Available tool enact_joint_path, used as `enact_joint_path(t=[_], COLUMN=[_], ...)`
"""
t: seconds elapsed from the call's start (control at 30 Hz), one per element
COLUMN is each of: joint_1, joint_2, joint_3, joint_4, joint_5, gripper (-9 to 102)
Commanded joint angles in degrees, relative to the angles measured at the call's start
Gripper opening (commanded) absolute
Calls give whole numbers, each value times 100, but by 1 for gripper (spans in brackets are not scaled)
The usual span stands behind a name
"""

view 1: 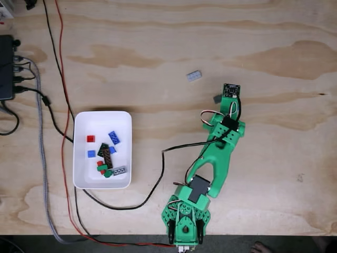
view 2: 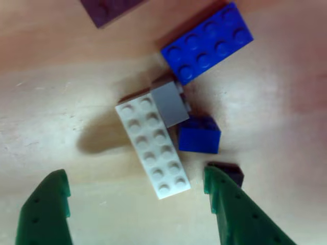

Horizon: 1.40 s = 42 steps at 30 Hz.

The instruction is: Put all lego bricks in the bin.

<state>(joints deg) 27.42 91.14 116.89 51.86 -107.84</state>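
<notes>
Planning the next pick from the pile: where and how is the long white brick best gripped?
Grip the white brick across its two long sides, near the lower end closest to the open gripper in the other view. It lies flat, studs up, so come straight down from above. That end looks free, whereas a grey brick overlaps its upper end and a small blue brick sits close beside its middle.

We see a pale plywood table (view 1: 158,47) with wavy grain and a few darker patches, shot from above in the fixed view. A black box (view 1: 5,67) sits at its left edge, cables plugged into its side. A braided grey cable (view 1: 43,153), a black cable (view 1: 51,115) and a thin red wire (view 1: 65,132) trail down the table's left side toward its near edge
</notes>
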Motion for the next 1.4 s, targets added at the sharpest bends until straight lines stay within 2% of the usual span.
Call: enact_joint_path(t=[0.0, 0.1, 0.2, 0.27, 0.33, 0.4, 0.47, 0.53, 0.6, 0.7, 0.83, 0.93, 1.0, 1.1, 1.13, 1.27, 1.37], joint_1=[272, 246, 141, 44, -97, -387, -993, -1828, -2689, -3867, -5757, -7110, -7629, -7761, -7726, -7594, -6891], joint_2=[-141, -308, -308, -193, -70, 237, 817, 1512, 2030, 2566, 2549, 2276, 1951, 1635, 1626, 1679, 1846], joint_3=[-211, -255, -26, 369, 519, 536, 510, 369, -88, -1063, -2487, -2804, -2751, -2540, -2426, -2030, -2057], joint_4=[-316, -404, -571, -993, -1081, -606, -185, 237, 958, 1846, 3085, 3437, 3419, 3234, 3138, 2900, 2725], joint_5=[-185, -149, -141, -97, 308, 721, 1714, 3190, 4605, 6152, 7242, 7761, 7937, 8077, 8104, 8147, 8323], gripper=[30, 25, 10, 0, 0, 0, 0, 0, 0, 0, 0, 0, 0, 0, 3, 27, 29])
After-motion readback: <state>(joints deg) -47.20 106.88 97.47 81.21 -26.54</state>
